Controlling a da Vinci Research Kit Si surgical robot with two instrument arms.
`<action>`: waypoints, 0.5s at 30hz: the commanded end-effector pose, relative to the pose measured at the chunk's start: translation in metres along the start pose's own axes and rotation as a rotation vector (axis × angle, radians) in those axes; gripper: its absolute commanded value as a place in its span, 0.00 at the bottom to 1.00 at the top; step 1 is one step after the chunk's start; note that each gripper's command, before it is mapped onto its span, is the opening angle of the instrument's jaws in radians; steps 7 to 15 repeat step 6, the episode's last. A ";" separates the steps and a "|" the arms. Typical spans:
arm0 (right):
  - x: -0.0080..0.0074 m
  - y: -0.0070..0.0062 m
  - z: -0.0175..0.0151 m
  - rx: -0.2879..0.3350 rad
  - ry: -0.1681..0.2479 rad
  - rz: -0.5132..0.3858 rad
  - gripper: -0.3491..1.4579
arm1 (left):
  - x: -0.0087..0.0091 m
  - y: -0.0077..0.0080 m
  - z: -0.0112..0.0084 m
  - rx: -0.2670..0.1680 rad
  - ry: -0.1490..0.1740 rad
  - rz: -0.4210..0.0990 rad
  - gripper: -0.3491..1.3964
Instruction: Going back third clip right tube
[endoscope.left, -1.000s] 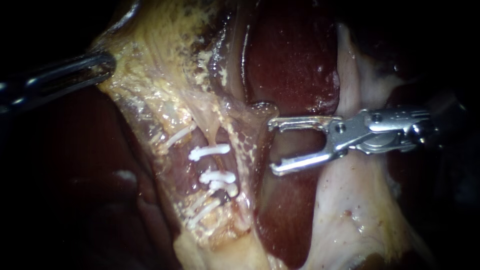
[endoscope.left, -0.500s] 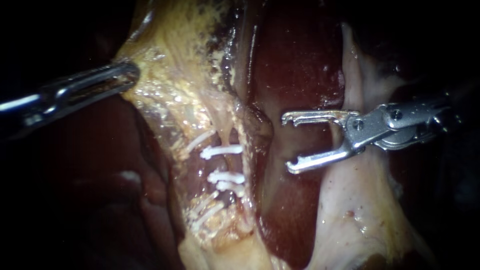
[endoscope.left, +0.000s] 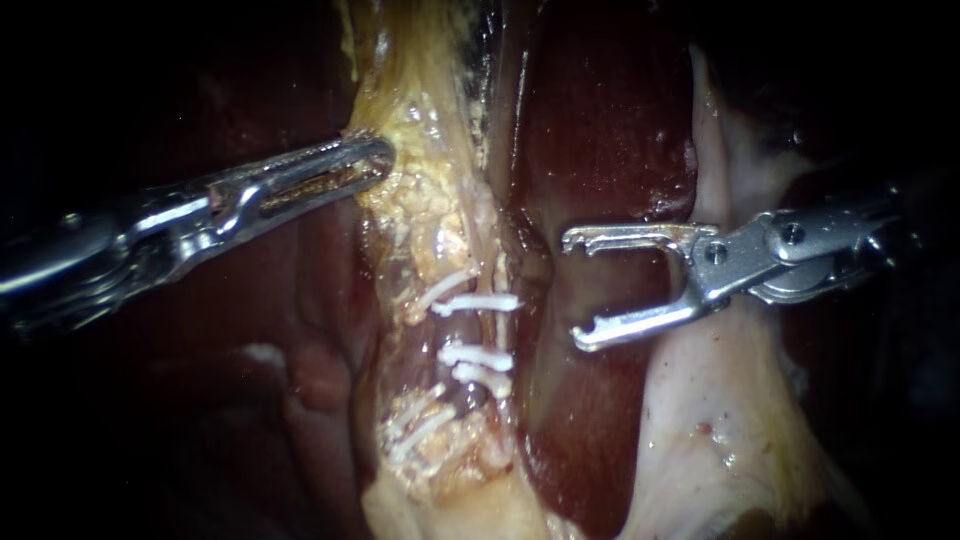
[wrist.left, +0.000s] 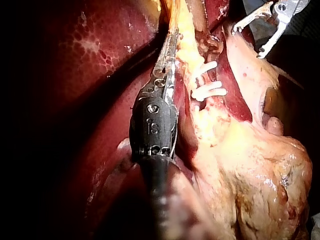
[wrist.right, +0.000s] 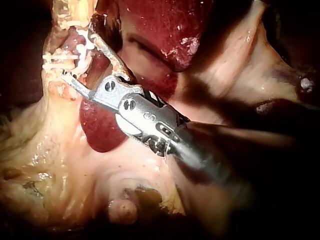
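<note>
The dark red liver (endoscope.left: 590, 120) fills most of the endoscope view, showing in the middle behind the other tissue. To its right, a broad flap of pale tissue (endoscope.left: 700, 420) runs down from the upper right and widens toward the lower edge. A long strip of yellow tissue (endoscope.left: 430, 200), lumpy and wet, runs from top to bottom through the centre of the view.

The left instrument (endoscope.left: 350, 168) comes in from the left edge and reaches the left rim of the yellow tissue high on the strip. Its jaws lie together on that rim and pinch it. The left wrist view shows the same thing, with the closed jaws lying along the edge of the strip.

The right instrument (endoscope.left: 575, 290) comes in from the right, across the pale tissue. Its jaws are spread wide and hold nothing. They hang over the liver just beside the strip, with the upper jaw roughly level and the lower one angled down. Their tips point at the strip but stand apart from it.

The right tube (endoscope.left: 497, 325) runs down the right side of the strip, level with the open jaws. Three white clips (endoscope.left: 478, 303) cross it, one above a close pair. More white clips (endoscope.left: 415, 430) lie to the left of these, slanting across the strip.
</note>
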 end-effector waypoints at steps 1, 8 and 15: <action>0.0000 0.0000 0.0000 0.000 0.000 0.000 0.53 | 0.0000 0.0000 0.0000 0.000 0.000 0.000 0.00; 0.0000 0.0000 0.0000 0.000 0.000 0.000 0.53 | 0.0000 0.0001 0.0000 0.000 0.000 0.000 0.00; 0.0000 0.0000 0.0000 0.000 0.000 0.000 0.53 | 0.0000 0.0001 0.0000 0.000 0.000 0.000 0.00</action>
